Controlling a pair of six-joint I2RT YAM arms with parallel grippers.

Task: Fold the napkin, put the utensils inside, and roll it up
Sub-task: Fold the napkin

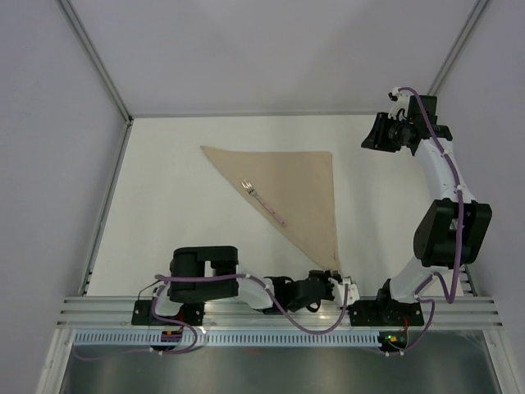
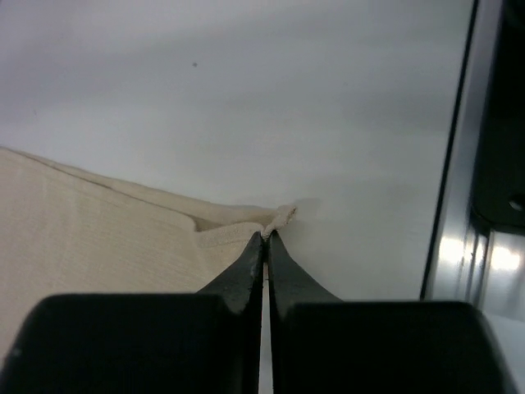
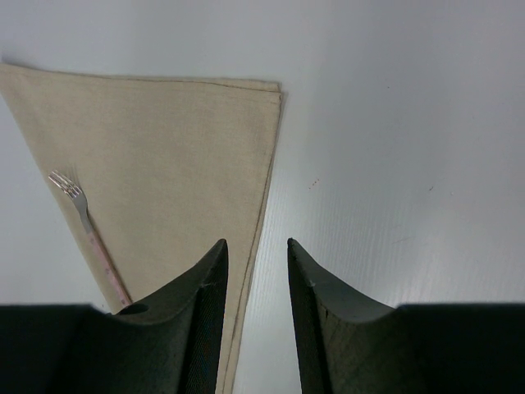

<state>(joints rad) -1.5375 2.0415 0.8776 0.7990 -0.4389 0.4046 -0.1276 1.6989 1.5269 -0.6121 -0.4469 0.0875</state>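
From above, the napkin (image 1: 299, 185) lies on the worktop (image 1: 164, 222) folded into a triangle, its near corner right at the tips of the left gripper (image 1: 334, 279). The pale-pink fork (image 1: 263, 202) rests on the cloth along the long folded edge, well ahead and to the left of that gripper. The right gripper (image 1: 376, 133) hangs apart from the cloth, off its far right corner. In the left wrist view the fingertips (image 2: 251, 258) are pressed together with no gap. The hemmed corner bunches up at their tips, so they seem to pinch it, though how deep the bite goes I cannot tell. In the right wrist view the jaws stand moderately apart with nothing between them; the napkin spreads ahead and to the left, with the fork further left by the fold. The cloth looks thin, light and limp, likely to sag and drag, so a hemmed corner is the sound place to hold it. The fork looks light, stiff and smooth, and may slide if the cloth tilts.
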